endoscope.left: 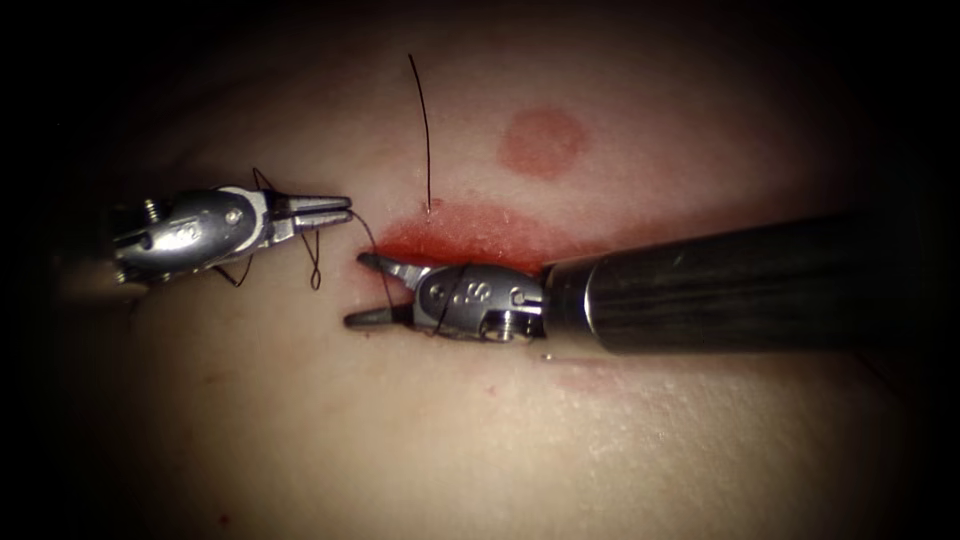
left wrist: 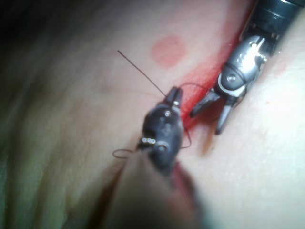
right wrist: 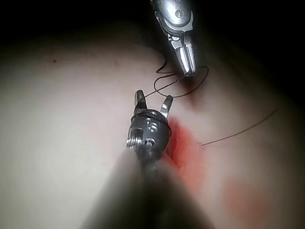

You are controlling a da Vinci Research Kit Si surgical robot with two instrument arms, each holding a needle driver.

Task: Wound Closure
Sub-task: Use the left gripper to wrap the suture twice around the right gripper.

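My left tool (endoscope.left: 345, 208) lies left of the cut's end with its jaws shut on the dark thread (endoscope.left: 372, 245). Slack thread loops hang around its jaws (endoscope.left: 314, 262). From its tip the thread curves down across my right tool (endoscope.left: 357, 289), which holds nothing. Its jaws stand open and a strand lies over its wrist (endoscope.left: 440, 300). A free thread tail (endoscope.left: 424, 120) rises from the tissue at the cut's edge (endoscope.left: 430, 208). In the right wrist view the right tool's open jaws (right wrist: 152, 100) sit below the left tool's tip (right wrist: 189, 71), with thread loops (right wrist: 181, 88) between them.
Red fluid (endoscope.left: 470, 235) covers the cut beside the right tool's shaft (endoscope.left: 720, 285). A round red mark (endoscope.left: 542, 142) sits on the tissue farther back. Pale tissue (endoscope.left: 400, 440) spreads toward the front. The left wrist view has the right tool (left wrist: 207, 121) open beyond the left tool (left wrist: 175, 94).
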